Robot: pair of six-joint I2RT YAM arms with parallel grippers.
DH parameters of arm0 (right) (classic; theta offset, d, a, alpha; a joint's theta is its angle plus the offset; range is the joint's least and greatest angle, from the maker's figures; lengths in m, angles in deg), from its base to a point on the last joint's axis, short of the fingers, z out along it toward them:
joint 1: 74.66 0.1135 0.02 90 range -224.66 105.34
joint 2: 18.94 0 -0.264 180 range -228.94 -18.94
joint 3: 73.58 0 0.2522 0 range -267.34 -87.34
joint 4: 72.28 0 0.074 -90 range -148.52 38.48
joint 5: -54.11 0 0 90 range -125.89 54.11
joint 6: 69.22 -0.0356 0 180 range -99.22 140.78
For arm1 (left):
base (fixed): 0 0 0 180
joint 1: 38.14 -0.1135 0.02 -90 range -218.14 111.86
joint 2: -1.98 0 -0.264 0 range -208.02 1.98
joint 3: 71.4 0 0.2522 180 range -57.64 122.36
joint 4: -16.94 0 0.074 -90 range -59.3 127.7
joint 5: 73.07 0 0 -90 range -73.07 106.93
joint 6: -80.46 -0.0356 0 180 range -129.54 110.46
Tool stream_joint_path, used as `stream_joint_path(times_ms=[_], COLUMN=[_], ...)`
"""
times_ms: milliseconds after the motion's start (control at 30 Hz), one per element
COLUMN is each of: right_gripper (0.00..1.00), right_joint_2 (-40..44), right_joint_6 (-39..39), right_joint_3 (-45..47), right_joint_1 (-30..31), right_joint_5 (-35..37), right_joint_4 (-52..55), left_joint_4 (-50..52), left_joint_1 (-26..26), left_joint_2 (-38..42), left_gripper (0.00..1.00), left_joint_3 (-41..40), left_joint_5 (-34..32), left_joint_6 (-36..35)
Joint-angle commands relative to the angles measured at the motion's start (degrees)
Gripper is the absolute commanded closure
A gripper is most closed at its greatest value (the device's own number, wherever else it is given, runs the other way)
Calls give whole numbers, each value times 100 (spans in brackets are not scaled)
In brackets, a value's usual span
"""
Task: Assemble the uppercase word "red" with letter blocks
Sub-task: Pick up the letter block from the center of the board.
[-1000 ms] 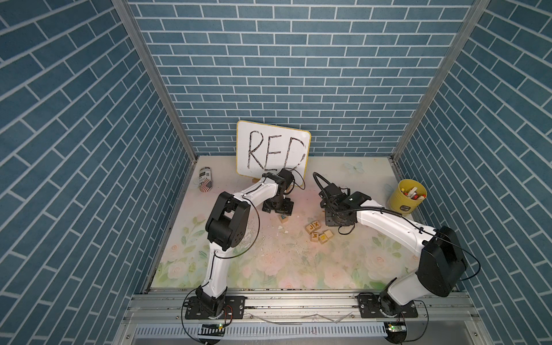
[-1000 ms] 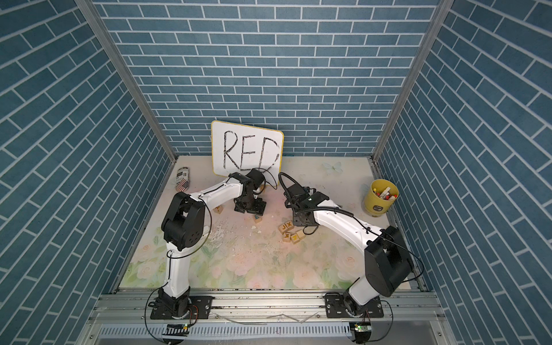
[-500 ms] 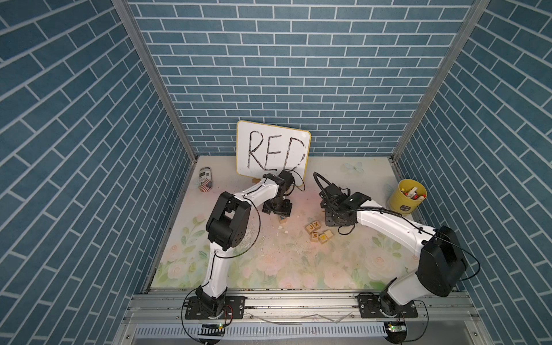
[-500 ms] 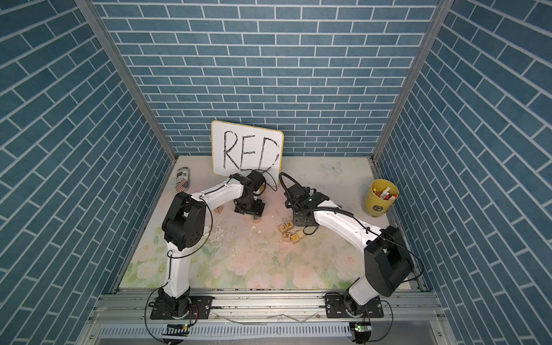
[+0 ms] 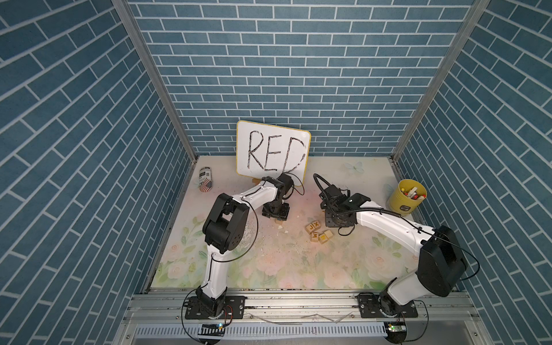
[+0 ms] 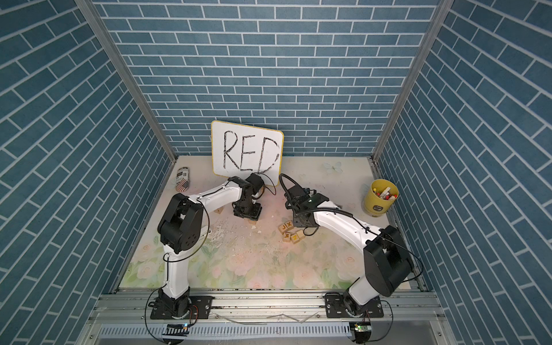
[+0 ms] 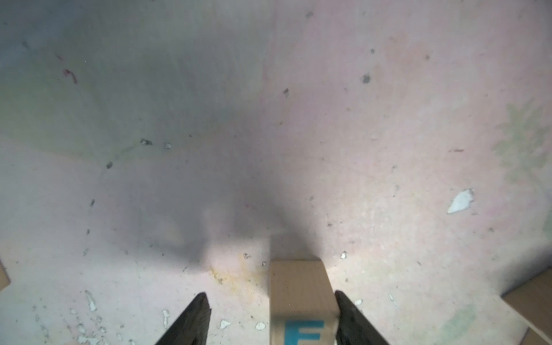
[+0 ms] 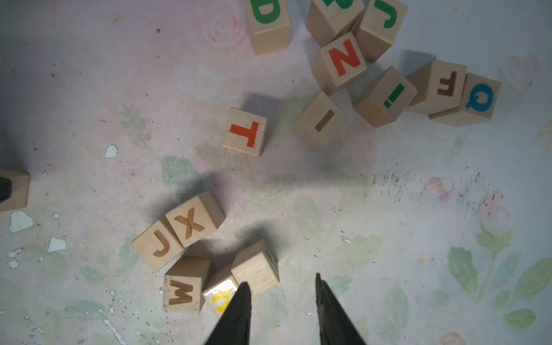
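Note:
A pale wooden letter block with a blue E (image 7: 301, 298) stands on the floral mat between the fingers of my left gripper (image 7: 269, 294). One finger (image 7: 349, 313) touches its side and the other stands a gap away, so the gripper is open. Both top views show this gripper (image 5: 276, 213) low over the block (image 6: 253, 222), in front of the whiteboard. The green D block (image 8: 268, 24) lies in the loose group ahead of my right gripper (image 8: 281, 279), which is open with nothing between its fingers. I can make out no block with an R.
J and X blocks (image 8: 179, 233), a W block (image 8: 183, 286) and two more sit beside the right fingers. T (image 8: 245, 132), N, I, F and Q blocks lie further off. A whiteboard lettered RED (image 5: 273, 150) leans at the back. A yellow cup (image 5: 407, 201) and a can (image 5: 205, 180) stand near the side walls.
My left gripper's jaws have been narrowing around the E block. The left arm has shifted slightly in the top views, but neither the right arm nor any block has visibly shifted.

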Motion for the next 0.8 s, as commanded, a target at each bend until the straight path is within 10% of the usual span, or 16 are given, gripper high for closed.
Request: stream_joint_path(times_ms=[0, 767], right_gripper=[62, 63], right_joint_2=[135, 204], right_joint_6=[-103, -85], right_joint_3=[65, 81], right_joint_1=[-19, -20], right_joint_5=[4, 53], right_joint_4=[25, 30], left_joint_4=[11, -16], left_joint_1=[58, 180], left_joint_2=[138, -75], left_gripper=[34, 63], left_joint_3=[-88, -88], left_joint_5=[-165, -221], left_joint_6=[-139, -367])
